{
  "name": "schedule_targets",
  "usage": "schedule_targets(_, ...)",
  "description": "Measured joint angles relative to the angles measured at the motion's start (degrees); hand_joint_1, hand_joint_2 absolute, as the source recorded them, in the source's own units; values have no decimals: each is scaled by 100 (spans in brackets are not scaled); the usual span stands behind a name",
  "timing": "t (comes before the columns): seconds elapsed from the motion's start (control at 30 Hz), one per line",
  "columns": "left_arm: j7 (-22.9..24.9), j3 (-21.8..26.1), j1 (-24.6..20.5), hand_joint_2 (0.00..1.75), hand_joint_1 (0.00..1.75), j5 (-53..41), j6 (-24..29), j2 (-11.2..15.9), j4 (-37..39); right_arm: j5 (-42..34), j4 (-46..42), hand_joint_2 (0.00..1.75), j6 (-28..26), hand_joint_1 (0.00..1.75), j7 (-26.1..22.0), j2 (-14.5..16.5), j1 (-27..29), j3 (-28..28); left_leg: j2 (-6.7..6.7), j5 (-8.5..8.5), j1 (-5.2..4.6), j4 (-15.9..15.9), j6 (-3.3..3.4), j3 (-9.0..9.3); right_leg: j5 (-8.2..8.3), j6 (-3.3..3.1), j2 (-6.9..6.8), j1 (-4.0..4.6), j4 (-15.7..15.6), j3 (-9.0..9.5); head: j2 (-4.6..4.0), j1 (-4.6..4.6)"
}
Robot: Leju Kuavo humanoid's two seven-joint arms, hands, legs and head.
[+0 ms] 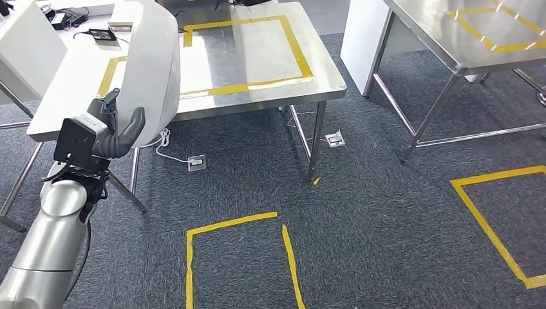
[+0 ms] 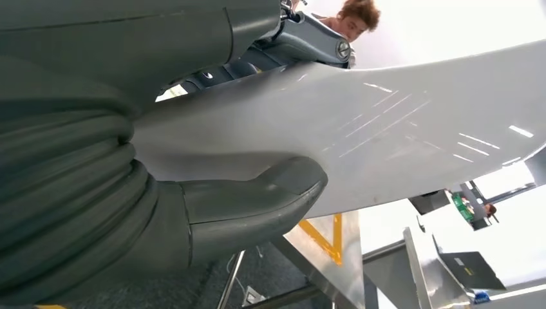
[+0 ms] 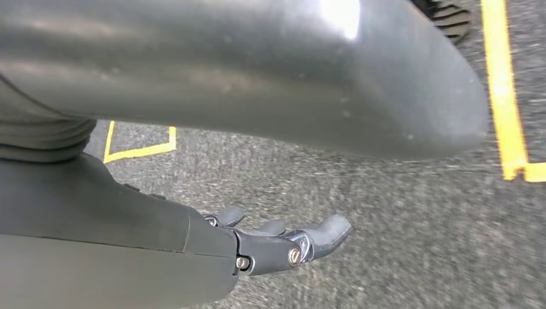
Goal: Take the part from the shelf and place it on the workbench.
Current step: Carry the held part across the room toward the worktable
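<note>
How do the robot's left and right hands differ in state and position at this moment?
The left hand grips the white part, thumb pressed on its face; the right hand holds nothing, its fingers loosely extended. The left hand is raised beside the workbench; the right hand hangs over the grey carpet near yellow floor tape. Both have grey covers and darker fingers.

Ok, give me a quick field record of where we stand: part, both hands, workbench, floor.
part: large white curved panel, held upright, its lower end in front of the workbench
left hand: grips the panel's lower edge, thumb pressed on its face
right hand: holds nothing, fingers apart, hanging above the carpet
workbench: steel table with a yellow tape rectangle, ahead of the robot
placement: not yet done
floor: grey carpet with yellow tape outlines
</note>
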Motion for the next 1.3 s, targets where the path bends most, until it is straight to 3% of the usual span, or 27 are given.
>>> schedule_targets(0.1,2,-1,-3,175,175,-2,0,-4,-5,1,1,0,0,0,20,1,-4,-1,-18,-105,-29,-234,59,151,54,115,-31,3,-23,64,0,-10)
schedule_targets(0.17,2,-3,-12,175,175,-7,1,-15,-13,-1,1,0,-3,0,35,-1,-9,-2,-44,-138,0,-327,118,277,132,159,-31,2,260,-69,0,-6)
schedule_targets(0.2,1,-4,-22,175,175,-10,1,-25,-15,-1,1,0,-5,0,37,-2,-16,-1,-53,-161,10,-358,147,340,109,172,-25,-1,541,-249,0,-5)
schedule_targets(0.27,2,-7,-33,175,175,-15,1,-47,-7,-3,1,0,-8,0,35,-2,-17,-1,-72,-232,5,-375,193,426,-118,198,-12,5,1176,-726,0,-3)
schedule_targets(0.33,1,-17,-18,175,175,-16,1,-73,14,-4,1,0,-9,0,26,-5,3,-2,-106,-323,-1,-373,201,529,-321,216,-1,17,1436,-1086,0,-3)
schedule_targets(0.37,-1,-24,-14,175,175,-16,1,-81,27,-4,1,0,-9,0,17,-7,13,-3,-120,-375,-3,-372,195,597,-254,212,3,22,1314,-1144,0,-3)
schedule_targets(0.4,-1,-28,-15,175,175,-16,2,-89,38,-5,1,0,-7,0,4,-8,20,-4,-129,-434,-4,-369,184,673,-43,200,5,27,1031,-1123,0,-3)
schedule_targets(0.47,-4,-35,-29,175,175,-16,6,-107,57,-5,1,0,4,0,-30,-14,34,-10,-140,-559,-12,-349,148,784,576,143,11,48,287,-983,0,-5)
schedule_targets(0.5,-7,-38,-40,175,175,-17,10,-118,66,-4,1,0,13,0,-42,-17,37,-13,-151,-615,-19,-341,118,814,765,109,15,64,36,-930,0,-5)
schedule_targets(0.53,-10,-43,-48,175,175,-21,13,-125,73,-2,1,0,20,0,-53,-19,42,-14,-163,-652,-25,-332,84,841,872,70,18,79,-104,-901,0,-6)
schedule_targets(0.63,-32,-51,-66,175,175,-31,27,-125,78,13,1,0,33,0,-85,-19,50,-15,-171,-670,-37,-245,-24,894,866,-48,11,66,-168,-781,0,-6)
schedule_targets(0.7,-50,-51,-85,175,175,-33,35,-116,79,24,1,0,37,0,-106,-20,48,-17,-124,-684,-27,150,-74,685,818,-114,11,37,-192,-656,0,-19)
schedule_targets(0.73,-58,-51,-86,175,175,-33,38,-106,85,28,1,0,37,0,-112,-21,46,-19,-97,-755,-14,479,-102,472,776,-133,11,32,-199,-602,0,-26)
schedule_targets(0.8,-69,-51,-74,175,175,-33,47,-85,107,33,1,0,38,0,-114,-22,48,-28,-79,-1044,13,1070,-153,10,672,-137,15,27,-201,-496,0,-30)
schedule_targets(0.83,-75,-52,-63,175,175,-37,53,-75,120,34,1,0,39,0,-114,-22,53,-34,-73,-1155,24,1193,-174,-150,615,-129,17,24,-200,-430,0,-31)
schedule_targets(0.87,-84,-55,-56,175,175,-44,59,-70,129,34,1,0,39,0,-114,-21,58,-39,-65,-1154,33,1141,-180,-219,557,-116,18,19,-199,-357,0,-31)
schedule_targets(0.9,-93,-56,-54,175,175,-58,67,-66,134,34,1,0,39,0,-114,-20,61,-42,-56,-1007,38,914,-180,-197,496,-99,18,11,-199,-275,0,-30)
schedule_targets(0.97,-105,-61,-55,175,175,-96,83,-57,142,33,1,0,39,0,-114,-19,58,-48,-20,-423,41,192,-169,-26,366,-48,18,-1,-187,-114,0,-34)
schedule_targets(1.03,-104,-70,-58,175,175,-145,102,-56,154,27,1,0,35,0,-113,-20,46,-55,13,-48,22,-261,-100,101,263,27,20,5,-197,-31,0,-44)
schedule_targets(1.1,-103,-82,-61,175,175,-190,121,-64,157,17,1,0,30,0,-112,-20,36,-59,10,-24,10,-316,4,138,254,106,21,20,-182,-12,0,-46)
schedule_targets(1.17,-107,-86,-70,175,175,-214,132,-74,147,14,1,0,28,0,-112,-19,26,-61,-11,-43,23,-338,91,202,320,164,15,17,81,-142,0,-40)
schedule_targets(1.23,-109,-87,-87,175,175,-222,136,-89,143,14,1,0,30,0,-113,-16,15,-61,-23,-117,22,-353,171,287,235,186,12,14,666,-524,0,-36)
schedule_targets(1.3,-109,-90,-86,175,175,-222,136,-109,147,14,1,0,29,0,-113,-14,16,-61,-38,-206,-2,-351,218,362,-59,179,15,29,1260,-979,0,-32)
